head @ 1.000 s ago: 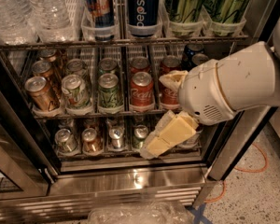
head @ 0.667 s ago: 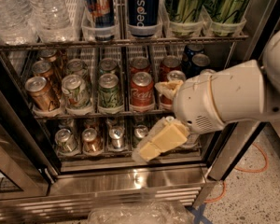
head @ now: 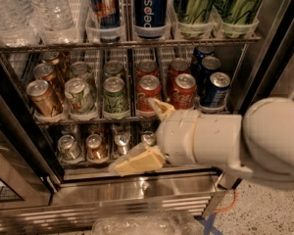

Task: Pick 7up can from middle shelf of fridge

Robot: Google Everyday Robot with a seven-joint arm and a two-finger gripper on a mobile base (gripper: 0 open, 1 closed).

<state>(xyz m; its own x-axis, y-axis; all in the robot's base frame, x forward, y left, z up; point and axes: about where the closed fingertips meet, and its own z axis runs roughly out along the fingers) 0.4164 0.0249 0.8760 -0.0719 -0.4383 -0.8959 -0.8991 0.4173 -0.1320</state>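
Observation:
The 7up can (head: 79, 96), pale silver with a green pattern, stands at the front of the second lane from the left on the middle shelf (head: 93, 118) of the fridge (head: 137, 192). Another like it stands behind it. My gripper (head: 131, 134) is open, with one cream finger (head: 158, 107) up in front of the red cans and the other (head: 135, 162) down before the lowest rack. It is empty, to the right of and lower than the 7up can, and apart from it.
On the middle shelf stand copper cans (head: 41, 97), a darker green can (head: 115, 95), red Coca-Cola cans (head: 148, 90) and blue cans (head: 214, 90). Water bottles (head: 49, 9) and tall cans (head: 149, 9) fill the rack above. The glass door (head: 12, 146) stands open at left.
My arm and gripper have swung left and slightly down, uncovering the red and blue cans on the right of the middle shelf. The gripper stays open and empty.

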